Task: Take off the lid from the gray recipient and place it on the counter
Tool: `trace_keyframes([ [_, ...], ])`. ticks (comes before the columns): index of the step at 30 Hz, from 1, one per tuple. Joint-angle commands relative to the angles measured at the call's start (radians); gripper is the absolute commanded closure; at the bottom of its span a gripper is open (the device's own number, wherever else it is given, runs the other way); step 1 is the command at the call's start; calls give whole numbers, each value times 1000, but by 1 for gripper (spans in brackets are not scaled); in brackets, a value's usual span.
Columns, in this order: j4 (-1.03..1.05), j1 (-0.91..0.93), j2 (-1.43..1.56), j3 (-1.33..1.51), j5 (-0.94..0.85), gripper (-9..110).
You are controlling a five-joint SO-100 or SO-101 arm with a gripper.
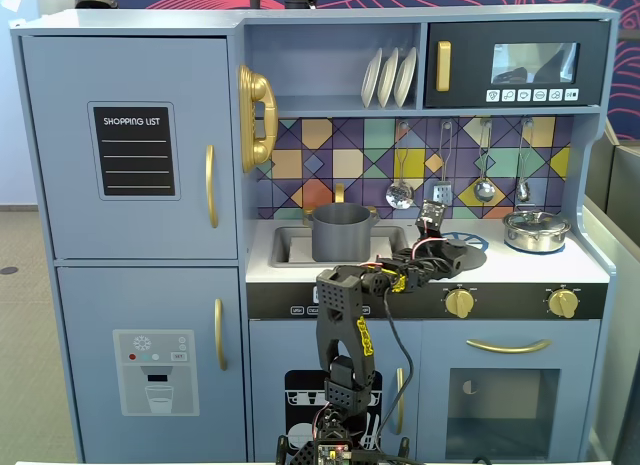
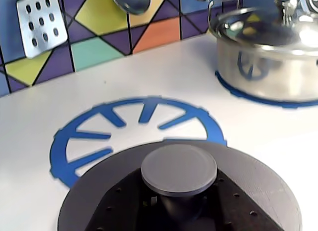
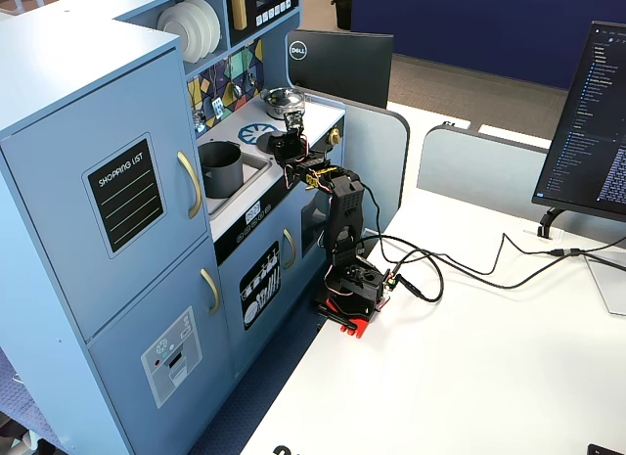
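The lid (image 2: 233, 191), a matte dark-gray disc with a round central knob, is seen large at the bottom edge of the wrist view, with the gripper's dark parts closed in around the stem beneath the knob; the lid is thus held by the gripper (image 1: 447, 247), though whether its rim touches the counter (image 2: 164, 77) cannot be told. It lies over the near part of the blue printed burner circle (image 2: 99, 136), near the middle of the white worktop. In a fixed view from the front, the gray recipient (image 1: 341, 232) is seen standing upright and uncovered in the recessed sink (image 1: 290, 245) toward the left end of the counter, well apart from the gripper, which is reached out over the burner to its right. The shiny silver pot (image 2: 268, 52), with its own lid on, is set on a second blue ring at the far right corner of the counter, against the tiled back wall. A perforated spatula (image 2: 39, 22) and a ladle (image 2: 131, 1) are hung on that wall. In a fixed view from the side, the arm's red base (image 3: 350, 296) is seen mounted near the left edge of the white desk (image 3: 469, 377), and a monitor (image 3: 597, 122) stands at the desk's right edge.
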Motion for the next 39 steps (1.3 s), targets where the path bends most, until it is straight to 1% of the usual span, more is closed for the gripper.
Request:
trace_keyframes([
  [1,-40,-21,-34,-55,-6,102],
  [2,-49,-23,-35,-55,0,101],
  [5,-80,-17,-21,-29,28,87],
  [8,-86,-2,17,15,3,78],
  [11,-86,12,72,55,-5,74],
  [14,-72,23,132,67,2,73],
  [19,-37,18,270,66,-3,74],
  [23,63,2,420,84,-5,76],
  [24,109,-6,469,97,-3,78],
  [26,241,-32,594,144,-3,86],
  [27,316,-52,663,170,15,87],
  [30,531,-127,865,275,38,96],
  [32,634,-186,973,356,35,102],
  [37,867,-339,1138,488,77,102],
  [39,905,-405,1164,528,57,102],
])
